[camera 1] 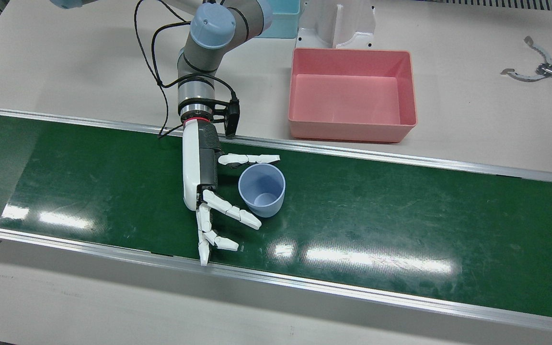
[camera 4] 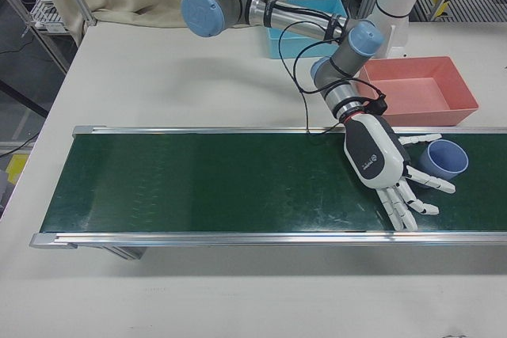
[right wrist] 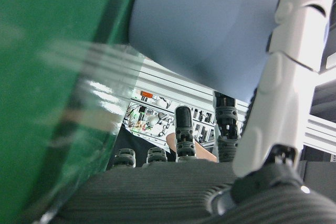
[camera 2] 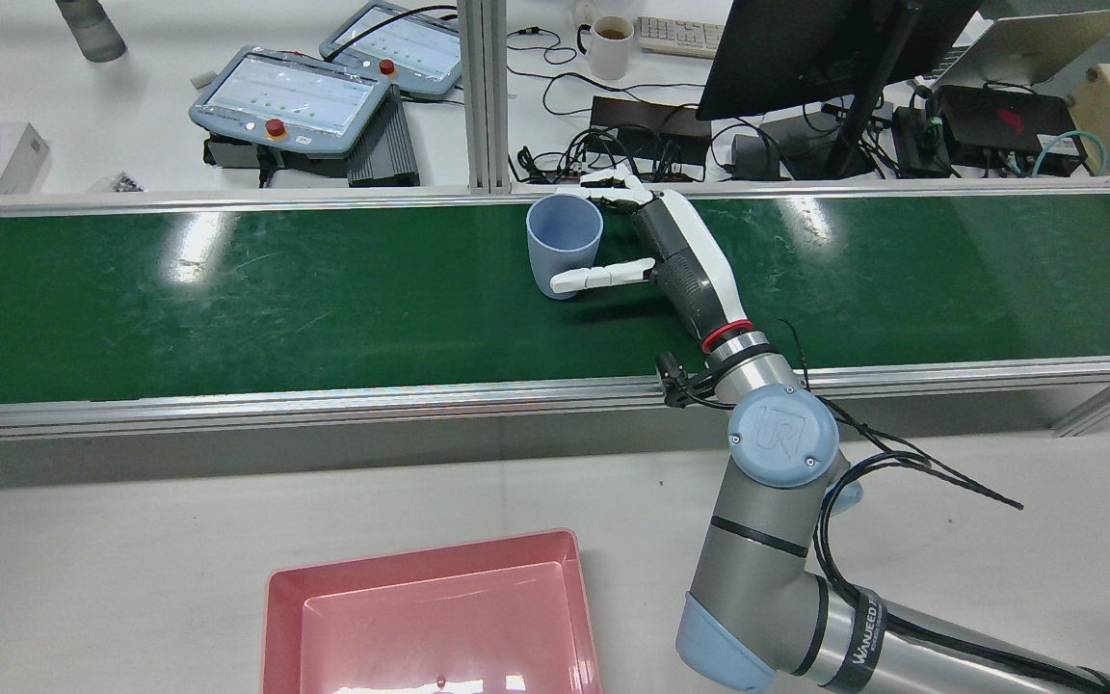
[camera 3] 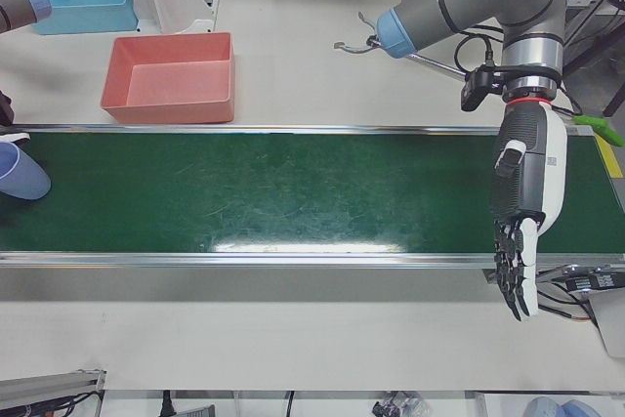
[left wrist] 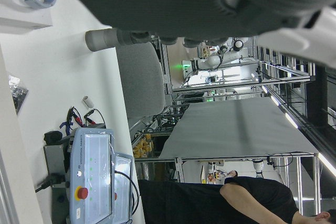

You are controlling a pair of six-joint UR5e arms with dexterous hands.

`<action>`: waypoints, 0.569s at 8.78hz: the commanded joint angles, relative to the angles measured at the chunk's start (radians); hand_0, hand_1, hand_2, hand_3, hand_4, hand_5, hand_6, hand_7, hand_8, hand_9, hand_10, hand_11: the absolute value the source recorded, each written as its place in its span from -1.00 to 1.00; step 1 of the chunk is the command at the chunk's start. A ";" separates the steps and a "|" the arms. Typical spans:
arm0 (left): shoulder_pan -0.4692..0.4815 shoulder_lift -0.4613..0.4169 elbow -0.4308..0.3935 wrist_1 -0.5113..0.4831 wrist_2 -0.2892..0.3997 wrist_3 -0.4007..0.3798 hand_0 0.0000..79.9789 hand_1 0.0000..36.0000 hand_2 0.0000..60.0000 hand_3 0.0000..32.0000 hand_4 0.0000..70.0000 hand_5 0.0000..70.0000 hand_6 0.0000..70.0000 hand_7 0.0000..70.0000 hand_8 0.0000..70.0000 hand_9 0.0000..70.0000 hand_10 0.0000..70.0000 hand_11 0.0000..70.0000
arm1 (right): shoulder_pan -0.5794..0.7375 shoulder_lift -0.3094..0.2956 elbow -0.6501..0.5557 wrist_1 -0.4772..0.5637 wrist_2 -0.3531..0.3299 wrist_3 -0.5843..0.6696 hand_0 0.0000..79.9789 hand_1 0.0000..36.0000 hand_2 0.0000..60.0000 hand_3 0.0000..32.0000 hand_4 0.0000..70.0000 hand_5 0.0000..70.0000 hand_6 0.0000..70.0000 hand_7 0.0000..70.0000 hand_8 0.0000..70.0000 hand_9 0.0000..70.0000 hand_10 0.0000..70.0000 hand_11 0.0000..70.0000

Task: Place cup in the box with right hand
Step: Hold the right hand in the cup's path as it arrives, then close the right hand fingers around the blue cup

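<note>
A light blue cup (camera 1: 261, 191) stands upright on the green belt (camera 1: 400, 215). My right hand (camera 1: 201, 177) lies low on the belt beside it, open. The thumb reaches along the cup's robot side and the fingers (camera 1: 232, 209) spread along its operator side. I cannot tell if they touch it. The cup (camera 2: 565, 241) and right hand (camera 2: 680, 260) also show in the rear view, and in the right-front view (camera 4: 444, 160) (camera 4: 380, 156). The pink box (camera 1: 352, 129) sits empty on the table behind the belt. My left hand (camera 3: 527, 202) hangs open over the belt's far end.
A blue bin (camera 1: 281, 19) and a white pedestal (camera 1: 338, 24) stand behind the pink box. Metal tongs (camera 1: 539, 67) lie on the table at the far right of the front view. Metal rails (camera 1: 352, 287) edge the belt on both sides.
</note>
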 commanded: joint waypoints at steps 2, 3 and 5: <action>0.000 0.000 0.000 0.000 0.000 0.000 -1.00 -1.00 -1.00 -1.00 -1.00 -1.00 -1.00 -1.00 -1.00 -1.00 -1.00 -1.00 | 0.000 0.000 0.000 0.000 0.000 0.000 0.39 -0.03 -0.87 -0.62 -0.23 -0.86 -0.81 0.06 -0.99 -0.83 -0.94 -0.86; 0.000 0.000 0.000 0.000 0.000 0.000 -1.00 -1.00 -1.00 -1.00 -1.00 -1.00 -1.00 -1.00 -1.00 -1.00 -1.00 -1.00 | 0.000 0.000 0.000 0.000 0.000 0.000 0.39 -0.02 -0.86 -0.66 -0.22 -0.85 -0.81 0.06 -0.99 -0.83 -0.94 -0.86; 0.000 0.000 0.000 0.000 0.000 0.000 -1.00 -1.00 -1.00 -1.00 -1.00 -1.00 -1.00 -1.00 -1.00 -1.00 -1.00 -1.00 | 0.000 0.000 0.000 0.000 0.000 0.000 0.39 -0.01 -0.84 -0.69 -0.22 -0.85 -0.81 0.08 -0.99 -0.83 -0.94 -0.85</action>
